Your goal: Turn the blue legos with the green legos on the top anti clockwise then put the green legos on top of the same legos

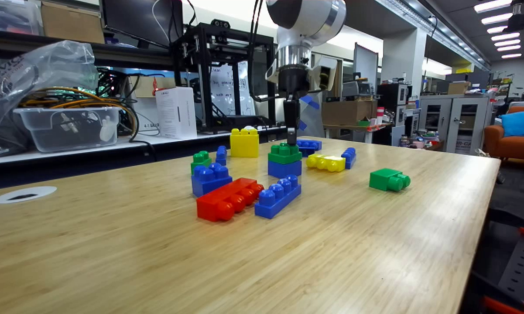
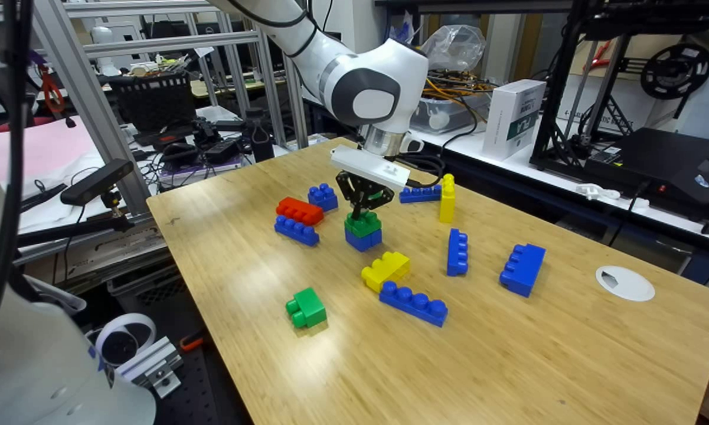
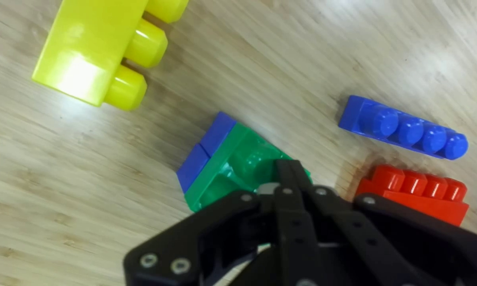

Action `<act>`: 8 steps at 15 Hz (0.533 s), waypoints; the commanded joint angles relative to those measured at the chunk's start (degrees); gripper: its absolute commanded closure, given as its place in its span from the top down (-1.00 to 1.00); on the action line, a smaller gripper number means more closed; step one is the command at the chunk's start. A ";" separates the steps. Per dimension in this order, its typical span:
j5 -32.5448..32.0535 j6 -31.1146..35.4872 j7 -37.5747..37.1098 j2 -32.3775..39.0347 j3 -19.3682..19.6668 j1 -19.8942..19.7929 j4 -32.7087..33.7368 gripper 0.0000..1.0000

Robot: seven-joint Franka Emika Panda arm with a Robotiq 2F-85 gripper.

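A green lego sits on top of blue legos, forming a low upright stack on the table. The stack shows in both exterior views, green over blue. In the wrist view the green lego partly covers the blue, which has a seam. My gripper points down over the green lego with its fingers together and nothing between them. Its tips are at the studs near one edge; whether they touch, I cannot tell. Another green lego lies on its side, apart from the stack.
A red brick and a blue four-stud brick lie close to the stack. A yellow brick lies on its side, with a blue brick beside it. A third green lego and a tall yellow brick stand farther off.
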State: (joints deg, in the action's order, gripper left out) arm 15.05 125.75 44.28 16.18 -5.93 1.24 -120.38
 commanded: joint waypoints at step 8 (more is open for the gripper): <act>-4.25 0.61 1.70 -0.53 -0.61 -0.50 -0.21 -1.00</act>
State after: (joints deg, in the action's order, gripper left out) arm 13.32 125.82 45.00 16.14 -6.17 1.25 -120.32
